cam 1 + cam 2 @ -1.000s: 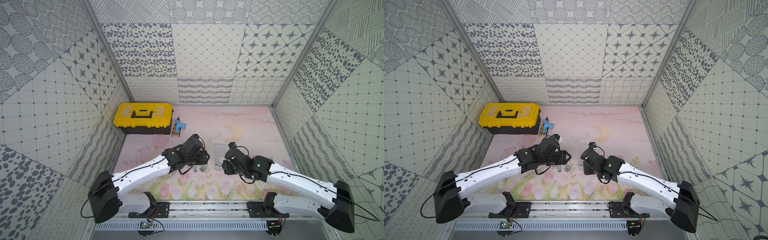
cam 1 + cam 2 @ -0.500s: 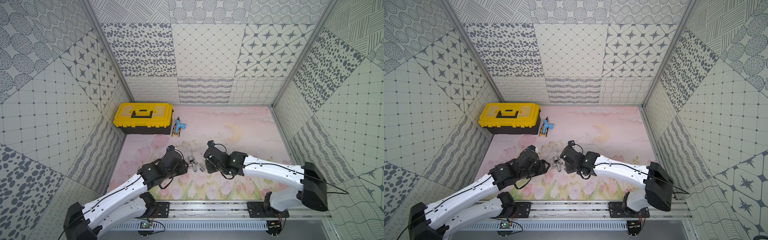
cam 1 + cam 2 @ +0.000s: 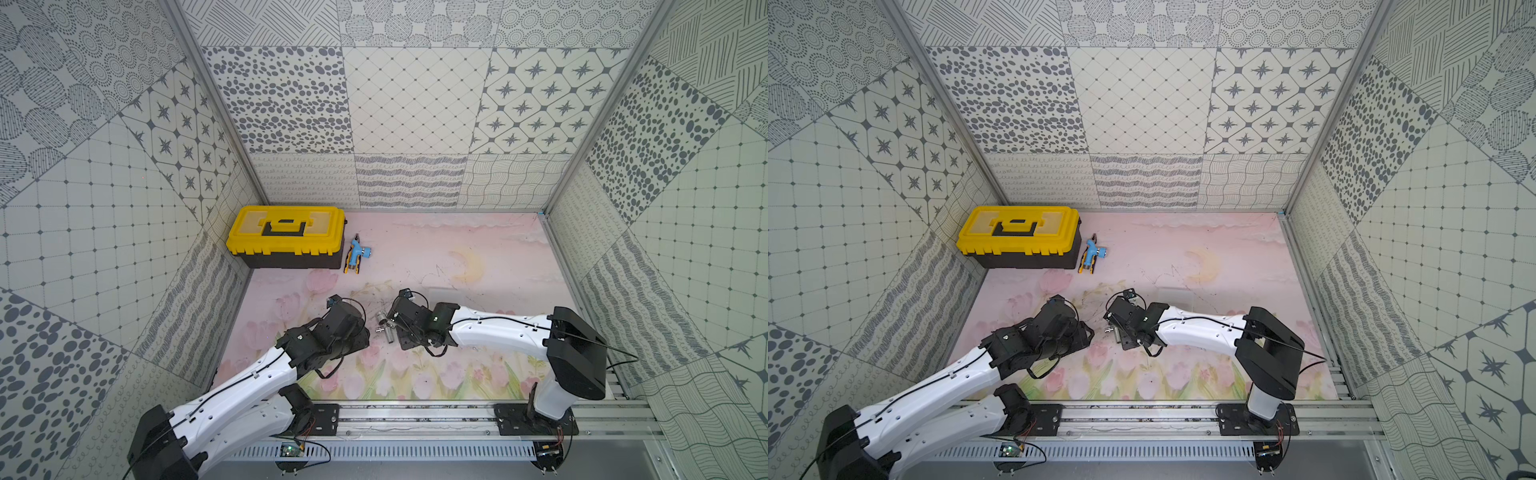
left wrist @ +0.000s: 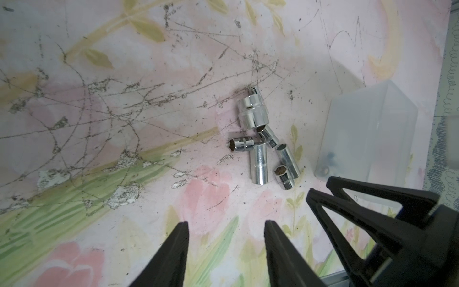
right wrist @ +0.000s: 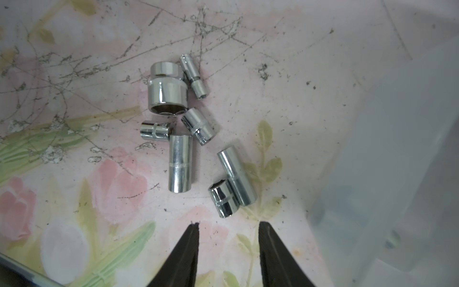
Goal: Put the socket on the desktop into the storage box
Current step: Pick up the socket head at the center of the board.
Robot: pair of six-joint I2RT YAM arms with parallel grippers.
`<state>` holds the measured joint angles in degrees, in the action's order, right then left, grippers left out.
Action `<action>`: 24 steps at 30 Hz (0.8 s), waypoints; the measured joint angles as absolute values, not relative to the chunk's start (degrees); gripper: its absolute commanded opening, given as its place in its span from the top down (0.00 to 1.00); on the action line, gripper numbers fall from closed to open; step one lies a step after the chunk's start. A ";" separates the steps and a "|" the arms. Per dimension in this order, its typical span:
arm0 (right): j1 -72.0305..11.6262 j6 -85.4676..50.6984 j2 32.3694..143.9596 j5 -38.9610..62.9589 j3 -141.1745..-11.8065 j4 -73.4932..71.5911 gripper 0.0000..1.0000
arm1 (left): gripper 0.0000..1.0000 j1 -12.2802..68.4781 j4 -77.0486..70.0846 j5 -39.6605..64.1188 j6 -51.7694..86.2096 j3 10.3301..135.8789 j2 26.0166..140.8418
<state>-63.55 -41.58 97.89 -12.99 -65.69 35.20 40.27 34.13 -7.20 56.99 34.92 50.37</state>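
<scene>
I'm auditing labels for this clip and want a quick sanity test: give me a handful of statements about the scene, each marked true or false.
1. The sockets lie clustered on the desktop, beside the storage box. True.
2. The right end effector grips a socket. False: the right end effector is open and empty, short of the cluster.
3. The toolbox lid is raised. False: the yellow-lidded toolbox is closed.
4. A blue hand tool lies on the desktop beside the toolbox. True.
5. The left end effector is open and holds nothing. True.
6. The sockets are all one size. False: a wide socket lies beside far thinner ones.
</scene>
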 measured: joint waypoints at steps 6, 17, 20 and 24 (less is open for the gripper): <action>-62.72 -41.58 99.59 -12.99 -66.13 35.11 0.57 | 0.46 39.86 34.04 -6.98 57.21 34.44 50.15; -60.14 -41.52 102.50 -12.21 -67.00 35.33 0.60 | 0.47 39.59 33.63 -5.93 57.25 34.06 51.24; -60.03 -41.32 103.31 -12.03 -67.55 35.48 0.60 | 0.47 39.59 33.54 -5.69 57.28 34.06 51.72; -60.03 -41.06 104.36 -11.77 -68.47 35.33 0.61 | 0.47 39.59 33.15 -5.48 57.28 34.06 52.18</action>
